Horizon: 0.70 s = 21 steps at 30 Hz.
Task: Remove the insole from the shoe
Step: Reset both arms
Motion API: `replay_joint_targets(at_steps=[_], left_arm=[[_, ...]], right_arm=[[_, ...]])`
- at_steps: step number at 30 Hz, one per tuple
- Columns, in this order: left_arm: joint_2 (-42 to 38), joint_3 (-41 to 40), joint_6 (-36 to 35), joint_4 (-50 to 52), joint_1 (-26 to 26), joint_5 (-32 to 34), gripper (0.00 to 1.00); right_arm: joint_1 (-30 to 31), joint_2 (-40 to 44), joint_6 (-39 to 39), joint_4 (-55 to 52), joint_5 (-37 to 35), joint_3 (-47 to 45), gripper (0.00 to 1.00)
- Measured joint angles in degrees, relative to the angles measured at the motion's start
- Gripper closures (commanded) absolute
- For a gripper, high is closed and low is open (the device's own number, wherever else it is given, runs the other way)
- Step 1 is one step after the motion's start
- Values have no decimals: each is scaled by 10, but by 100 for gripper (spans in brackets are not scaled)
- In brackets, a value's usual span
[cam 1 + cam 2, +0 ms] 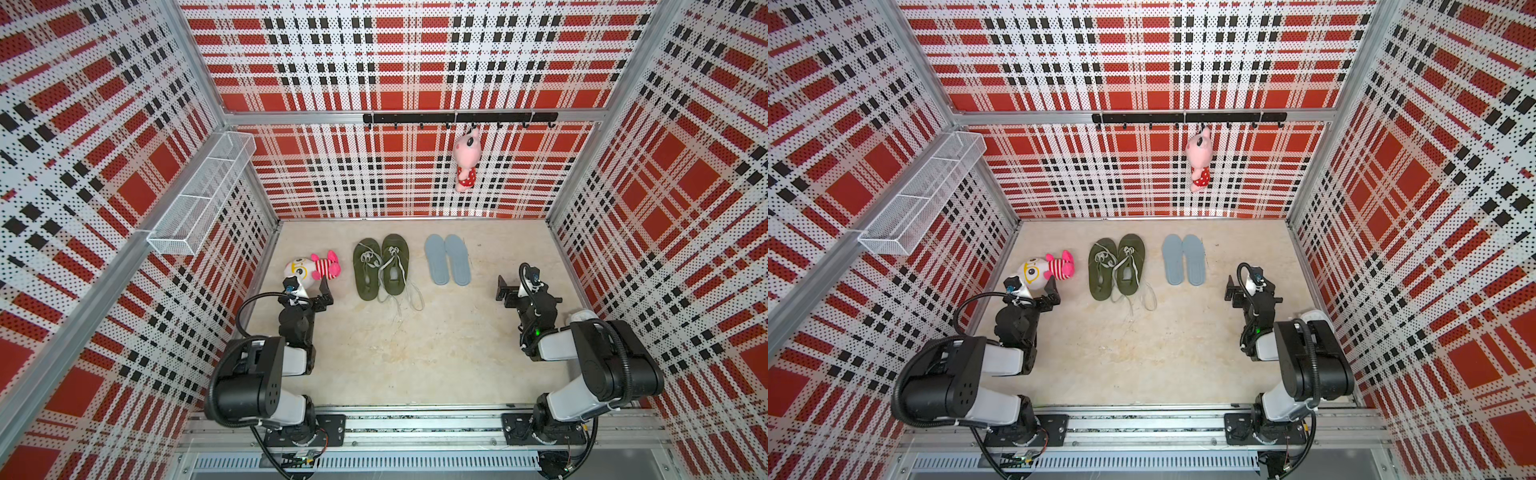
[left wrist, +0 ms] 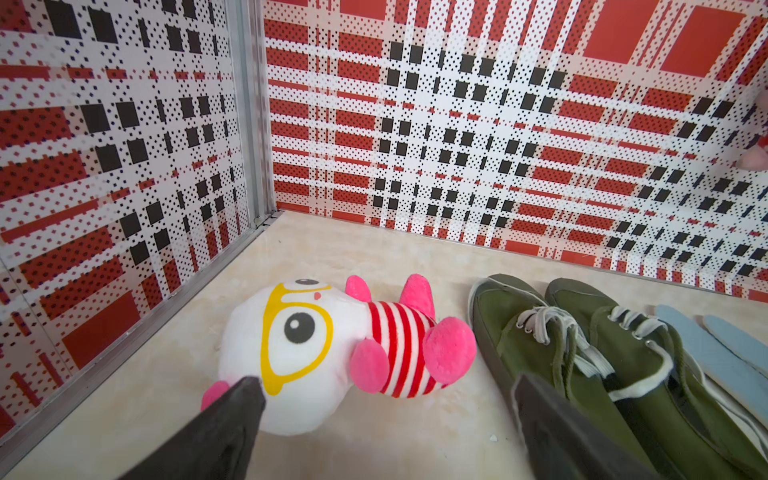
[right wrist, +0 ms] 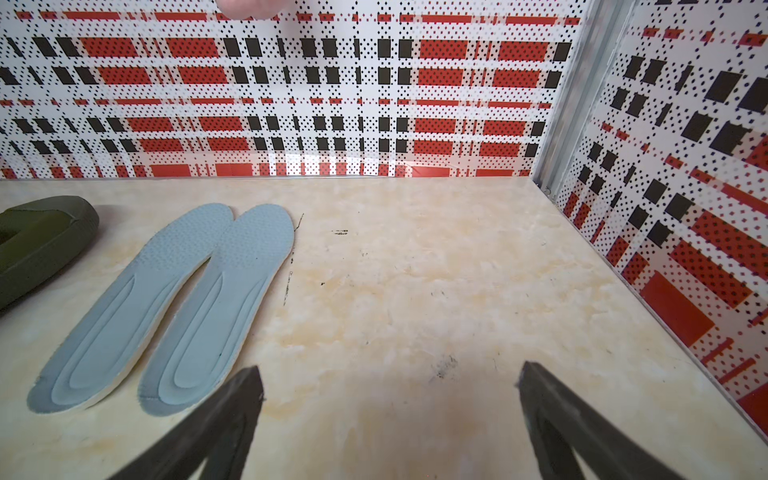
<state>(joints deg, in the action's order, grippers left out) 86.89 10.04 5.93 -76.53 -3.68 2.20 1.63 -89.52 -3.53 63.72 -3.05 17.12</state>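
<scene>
Two olive green shoes with loose white laces, one (image 1: 365,270) beside the other (image 1: 395,264), lie side by side at the back middle of the table. Right of them two pale blue insoles (image 1: 436,259) (image 1: 457,259) lie flat on the table, outside the shoes. In the right wrist view the insoles (image 3: 166,299) sit beside the nearer finger. My left gripper (image 2: 388,386) is open and above the table, right at the plush toy, with the shoes off to the right. My right gripper (image 3: 388,378) is open over bare table right of the insoles, holding nothing.
A white and pink striped plush toy (image 1: 311,268) lies left of the shoes, close to the left gripper. Another pink plush (image 1: 465,160) hangs from a black hook rail (image 1: 415,118) on the back wall. A wire basket (image 1: 203,195) hangs on the left wall. Plaid walls enclose three sides.
</scene>
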Motion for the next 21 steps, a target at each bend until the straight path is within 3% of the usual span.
replay_joint_targets(at_steps=[12, 21], left_arm=[[40, -59, -7, -113, 2, -7, 2], [39, 26, -24, -47, 41, 52, 2]], right_arm=[[0, 0, 0, 0, 0, 0, 0], [0, 0, 0, 0, 0, 0, 0]])
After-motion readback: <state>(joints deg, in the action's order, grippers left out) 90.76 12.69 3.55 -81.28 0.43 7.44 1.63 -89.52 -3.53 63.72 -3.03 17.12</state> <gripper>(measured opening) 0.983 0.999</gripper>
